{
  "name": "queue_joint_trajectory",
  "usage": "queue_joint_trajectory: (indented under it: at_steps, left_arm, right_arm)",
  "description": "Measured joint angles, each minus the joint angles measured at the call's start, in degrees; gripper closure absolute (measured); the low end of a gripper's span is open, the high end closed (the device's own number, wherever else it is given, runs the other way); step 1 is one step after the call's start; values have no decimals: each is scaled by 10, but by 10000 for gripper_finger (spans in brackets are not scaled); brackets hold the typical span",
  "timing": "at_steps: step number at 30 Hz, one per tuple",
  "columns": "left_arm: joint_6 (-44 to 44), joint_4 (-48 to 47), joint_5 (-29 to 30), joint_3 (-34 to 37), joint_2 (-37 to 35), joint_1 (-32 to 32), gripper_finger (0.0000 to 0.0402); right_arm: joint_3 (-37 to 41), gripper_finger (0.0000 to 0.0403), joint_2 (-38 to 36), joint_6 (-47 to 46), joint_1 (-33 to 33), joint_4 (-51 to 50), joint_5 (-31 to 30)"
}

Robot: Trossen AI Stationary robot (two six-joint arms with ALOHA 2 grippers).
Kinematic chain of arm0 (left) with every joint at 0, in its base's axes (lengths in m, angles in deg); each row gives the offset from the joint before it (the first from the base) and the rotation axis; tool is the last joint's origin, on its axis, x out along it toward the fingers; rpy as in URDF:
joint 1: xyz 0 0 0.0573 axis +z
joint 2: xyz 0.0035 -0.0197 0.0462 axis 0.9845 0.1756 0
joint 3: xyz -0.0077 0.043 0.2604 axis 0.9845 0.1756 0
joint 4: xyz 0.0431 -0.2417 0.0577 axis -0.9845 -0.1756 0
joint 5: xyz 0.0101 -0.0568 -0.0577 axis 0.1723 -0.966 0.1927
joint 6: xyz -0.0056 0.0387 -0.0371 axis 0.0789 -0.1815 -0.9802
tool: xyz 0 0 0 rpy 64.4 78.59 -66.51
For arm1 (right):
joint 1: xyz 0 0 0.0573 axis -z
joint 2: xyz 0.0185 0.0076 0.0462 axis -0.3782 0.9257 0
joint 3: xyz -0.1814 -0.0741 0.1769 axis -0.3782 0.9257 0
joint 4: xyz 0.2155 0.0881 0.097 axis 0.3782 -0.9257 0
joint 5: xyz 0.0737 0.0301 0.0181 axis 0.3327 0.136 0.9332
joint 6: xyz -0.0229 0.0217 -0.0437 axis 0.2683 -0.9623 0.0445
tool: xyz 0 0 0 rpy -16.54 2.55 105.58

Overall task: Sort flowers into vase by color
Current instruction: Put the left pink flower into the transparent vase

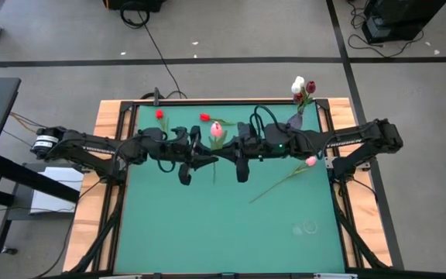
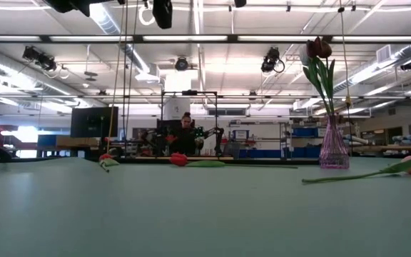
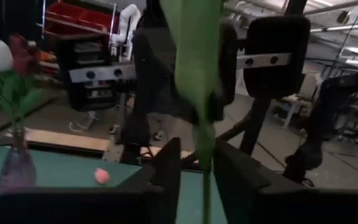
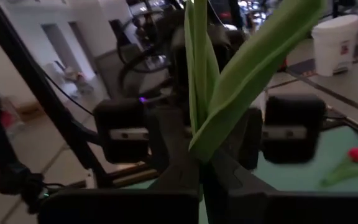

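The right pincer [image 4: 201, 180] is pressed together on the green stem of a pink tulip [image 1: 217, 132] held above the middle of the bench [image 1: 231, 232]. The left pincer [image 3: 197, 174] faces it with fingers [image 3: 166, 165] slightly spread around the same stem. Another pink tulip [image 1: 310, 161] lies near the right edge, red tulips [image 1: 205, 117] near the far edge, and a vase [image 1: 297, 118] with flowers at the far right corner.
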Motion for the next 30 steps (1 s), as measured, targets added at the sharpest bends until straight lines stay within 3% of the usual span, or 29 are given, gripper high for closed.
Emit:
queue_joint_trajectory:
  at_steps: [4,10,13,22,26,30]
  left_arm:
    - [15,-23,-11,0,-29,0,245]
    - [53,-164,-15,0,-108,0,182]
    - [61,-212,-15,0,-151,0,174]
    - [75,-243,-15,0,-213,0,173]
    - [76,-244,-15,0,-215,0,173]
    - [76,-243,-15,0,-215,0,173]
  right_arm:
    - [-1,396,-17,11,-6,-50,-50]
    - [0,396,-67,24,-30,-153,-139]
    - [0,396,-101,14,-44,-203,-166]
    - [-1,398,-188,0,-94,-298,-229]
    - [-1,398,-213,-1,-109,-327,-228]
    - [0,398,-235,9,-122,-355,-136]
